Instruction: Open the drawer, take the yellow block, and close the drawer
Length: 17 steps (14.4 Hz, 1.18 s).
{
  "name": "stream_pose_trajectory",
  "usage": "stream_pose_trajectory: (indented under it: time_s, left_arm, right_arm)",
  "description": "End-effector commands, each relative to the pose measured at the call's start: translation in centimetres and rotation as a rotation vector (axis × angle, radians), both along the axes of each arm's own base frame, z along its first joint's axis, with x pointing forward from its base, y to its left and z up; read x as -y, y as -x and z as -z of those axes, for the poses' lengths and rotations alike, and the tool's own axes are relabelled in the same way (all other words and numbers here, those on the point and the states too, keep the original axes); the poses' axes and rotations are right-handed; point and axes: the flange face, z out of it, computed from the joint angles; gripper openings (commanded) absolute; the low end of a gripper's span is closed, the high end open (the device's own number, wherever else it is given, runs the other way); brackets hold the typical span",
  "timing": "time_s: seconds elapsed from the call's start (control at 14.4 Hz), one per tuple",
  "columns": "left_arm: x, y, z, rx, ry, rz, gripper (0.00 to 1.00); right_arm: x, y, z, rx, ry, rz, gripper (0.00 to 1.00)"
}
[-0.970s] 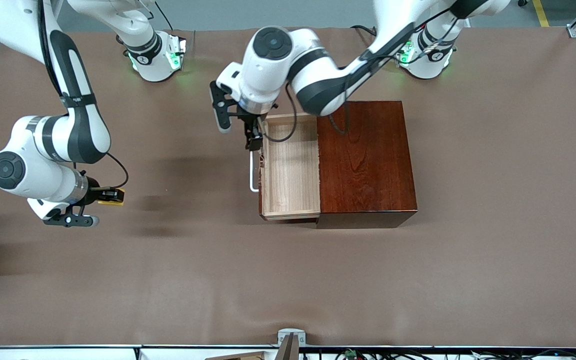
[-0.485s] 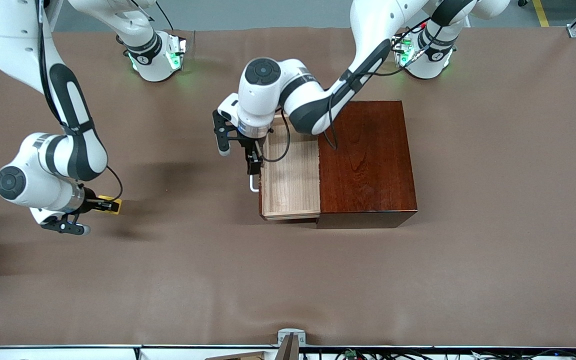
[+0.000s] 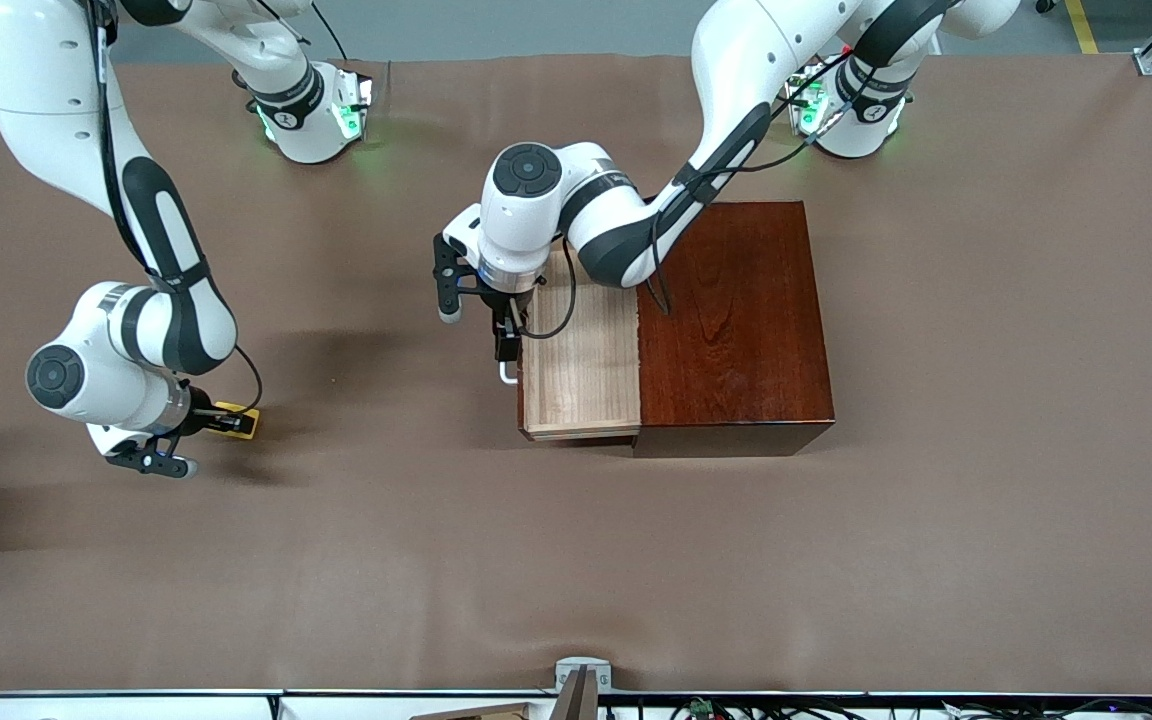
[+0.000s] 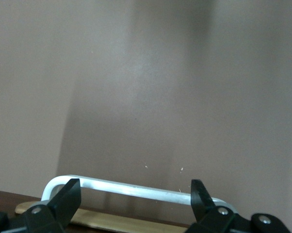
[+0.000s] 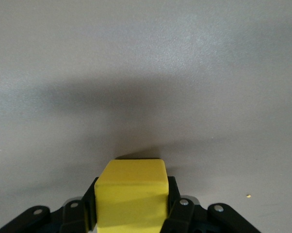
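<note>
Drawer (image 3: pixel 581 360): still out. Left claw (image 3: pixel 507 345) spread, lowered to handle (image 4: pixel 136 190); push-in due. Right claw (image 3: pixel 232 421) clenched on yellow block (image 5: pixel 132 195), lowered toward bench (image 3: pixel 576 560).

— Where does the front camera sit?
— High, facing the arm bases, covering the whole tabletop (image 3: pixel 576 560).
— And the wrists?
— Close: the left on the drawer handle (image 4: pixel 136 190), the right on the yellow block (image 5: pixel 131 196).

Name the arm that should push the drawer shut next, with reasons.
Left. The left gripper is open at the drawer's white handle. The right gripper is shut on the yellow block, toward the right arm's end of the table.
</note>
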Motion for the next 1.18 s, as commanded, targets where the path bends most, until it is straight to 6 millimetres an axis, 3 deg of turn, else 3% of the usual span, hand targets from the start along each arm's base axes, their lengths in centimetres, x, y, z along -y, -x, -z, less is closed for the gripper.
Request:
stream_pose_trajectory:
  time_s: [0.0, 0.21, 0.35, 0.62, 0.83, 1.11]
  left_arm:
    - [0.0, -0.6, -0.1, 0.002, -0.018, -0.005, 1.0]
    - [-0.8, -0.8, -0.2, -0.024, -0.06, -0.006, 1.0]
    - [-1.0, -0.6, -0.1, -0.044, -0.087, 0.001, 1.0]
    - [-1.9, -0.4, -0.8, -0.071, -0.149, 0.019, 1.0]
    - [-3.5, -2.0, -1.7, -0.068, -0.176, 0.067, 1.0]
    - [-5.2, -2.8, -1.2, -0.086, -0.242, 0.133, 1.0]
  right_arm:
    - [-0.3, -0.3, -0.3, 0.01, -0.012, 0.01, 0.96]
    - [-0.7, -0.3, -1.6, 0.006, -0.02, 0.001, 1.0]
    - [-1.3, -0.6, -3.9, 0.019, -0.029, -0.007, 1.0]
    - [-2.9, -1.8, -11.5, 0.021, -0.053, -0.049, 1.0]
    - [-2.5, -1.2, -16.8, 0.047, -0.04, -0.074, 1.0]
    - [-3.4, -0.9, -23.0, 0.02, -0.059, -0.094, 1.0]
